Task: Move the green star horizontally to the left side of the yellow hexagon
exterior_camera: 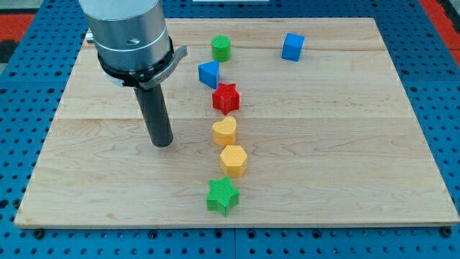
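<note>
Tabletop (359,144): pale wooden board over a blue perforated base; it carries all the blocks.
Arm (129,32): grey metal cylinder at the view's top left, a straight dark rod dropping from it.
My tip (163,144): rests on the tabletop, well to the view's left of the yellow hexagon and slightly above its level, touching no block.
Pincer: the arm carries none, only the rod, so there is nothing to stand apart or together.
Green star (222,195): just below the yellow hexagon, slightly to the view's left of it, near the tabletop's bottom edge; it lies below and to the view's right of my tip, well apart from it.
Yellow hexagon (233,160): landmark, about mid-board.
Yellow heart (224,132): just above the hexagon.
Red star (226,98): above the hexagon, beyond the heart.
Blue triangle (209,73): further above, slightly left.
Green cylinder (221,48): far above, near the top edge.
Blue cube (292,46): far above and to the view's right.
</note>
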